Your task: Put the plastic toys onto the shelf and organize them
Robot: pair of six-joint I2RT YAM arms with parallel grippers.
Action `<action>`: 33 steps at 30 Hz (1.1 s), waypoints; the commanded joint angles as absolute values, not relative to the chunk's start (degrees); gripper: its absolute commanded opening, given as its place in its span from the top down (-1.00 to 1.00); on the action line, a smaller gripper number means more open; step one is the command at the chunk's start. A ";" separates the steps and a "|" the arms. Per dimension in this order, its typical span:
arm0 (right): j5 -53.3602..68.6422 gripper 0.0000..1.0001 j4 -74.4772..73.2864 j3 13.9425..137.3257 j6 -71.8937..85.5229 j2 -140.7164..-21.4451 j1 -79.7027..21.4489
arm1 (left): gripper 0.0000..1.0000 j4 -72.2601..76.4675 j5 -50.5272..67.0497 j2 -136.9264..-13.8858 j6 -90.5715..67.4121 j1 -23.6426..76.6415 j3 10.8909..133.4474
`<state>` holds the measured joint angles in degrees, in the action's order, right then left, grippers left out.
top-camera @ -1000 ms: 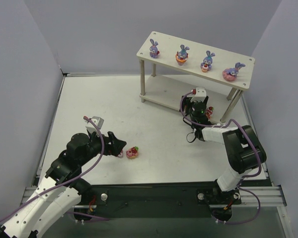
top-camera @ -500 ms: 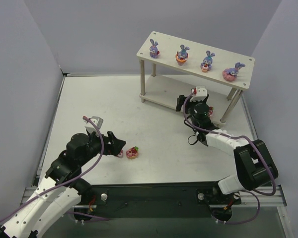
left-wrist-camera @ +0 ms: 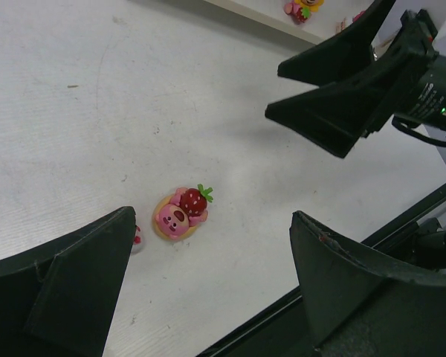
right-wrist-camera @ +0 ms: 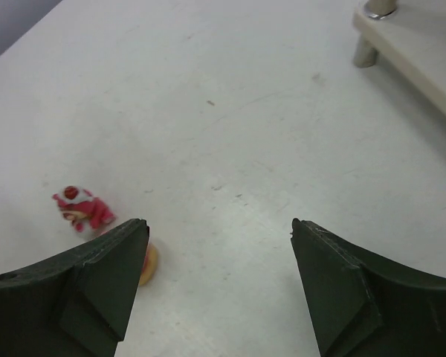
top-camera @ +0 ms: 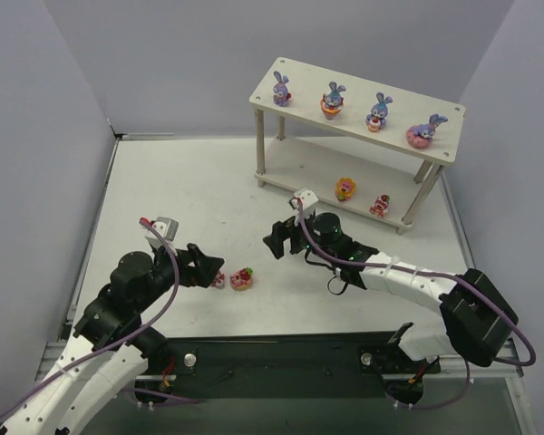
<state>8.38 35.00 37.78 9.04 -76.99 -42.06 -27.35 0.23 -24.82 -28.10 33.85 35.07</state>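
Observation:
The wooden shelf [top-camera: 299,76] stands at the back right. Several purple bunnies [top-camera: 333,100] stand in a row on its top board. An orange flower toy [top-camera: 345,188] and a pink-red toy [top-camera: 379,205] sit on the lower board. A pink strawberry toy [top-camera: 242,278] [left-wrist-camera: 181,212] and a small pink-red toy [top-camera: 218,279] [right-wrist-camera: 82,208] lie on the table. My left gripper [top-camera: 213,269] [left-wrist-camera: 212,216] is open and empty, just left of them. My right gripper [top-camera: 276,240] [right-wrist-camera: 218,223] is open and empty, right of them and a little farther back.
Grey walls close in the white table [top-camera: 181,181] on the left, back and right. A black rail [top-camera: 281,349] runs along the near edge. The shelf's front left leg [right-wrist-camera: 372,15] and lower board [right-wrist-camera: 424,67] lie behind my right gripper.
My right arm has swung from the shelf's lower board left and nearer, toward the table toys. The two toys on the lower board now show. My left gripper has shifted slightly.

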 commanded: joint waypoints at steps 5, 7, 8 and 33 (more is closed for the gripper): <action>2.98 -0.60 37.35 38.23 25.14 -80.93 -51.49 | -0.89 -28.12 -1.32 -23.11 -28.74 34.10 35.77; 6.56 -0.60 36.92 39.90 24.44 -82.61 -51.94 | -0.89 -28.30 -1.06 -23.11 -28.65 34.10 35.95; 7.72 -0.60 36.57 40.60 24.17 -84.27 -52.12 | -0.89 -28.65 -1.05 -23.03 -28.65 34.10 36.03; 9.94 -0.05 28.83 49.92 24.87 -98.00 -57.48 | -0.89 -29.00 -1.49 -21.97 -28.48 34.10 36.03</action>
<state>10.55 29.91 46.68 24.23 -97.54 -57.10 -29.80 -0.86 -22.39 -28.29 33.82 35.07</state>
